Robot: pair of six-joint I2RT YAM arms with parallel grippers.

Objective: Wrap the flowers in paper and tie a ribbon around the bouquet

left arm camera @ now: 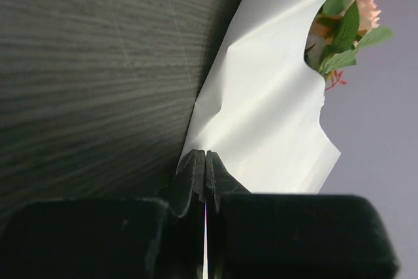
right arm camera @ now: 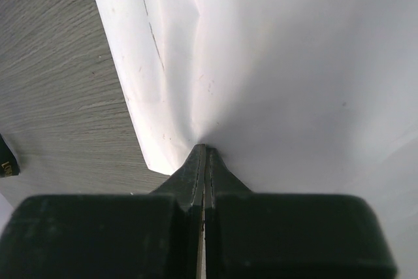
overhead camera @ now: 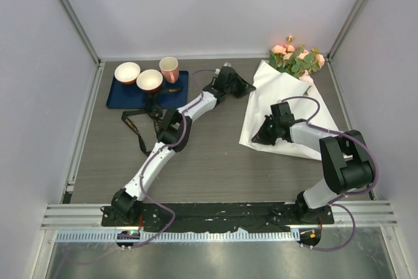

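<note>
The left gripper (overhead camera: pixel 240 87) is fully closed, its jaws pressed flat together on the upper-left edge of the paper (overhead camera: pixel 277 93). In the left wrist view the fingertips (left arm camera: pixel 198 164) meet right at the sheet's border, and the paper (left arm camera: pixel 261 109) buckles and rises away from them toward 1 o'clock. The right gripper (overhead camera: pixel 257 138) is closed just as tightly. It nips the paper low on its left side, and in the right wrist view the sheet (right arm camera: pixel 294 63) puckers into a fold right at the gripper (right arm camera: pixel 203 151).

In the top view the paper fans out from the right gripper toward 1 to 3 o'clock, and from the left gripper toward 4 o'clock. It lies partly folded on the grey table (overhead camera: pixel 209 161). The flowers (overhead camera: pixel 297 60) sit at the sheet's far corner, at about 2 o'clock from the left gripper and 1 o'clock from the right. Their pink heads and leaves poke past the paper's edge, and the left wrist view shows them (left arm camera: pixel 346 27) half tucked behind the sheet.

The ribbon (overhead camera: pixel 137 138) lies loose on the table well apart from the paper, at 9 o'clock from the right gripper, under the left arm. Beyond it, at 11 o'clock, a dark blue mat (overhead camera: pixel 127 99) carries two bowls (overhead camera: pixel 127 72) and a cup (overhead camera: pixel 169 68).
</note>
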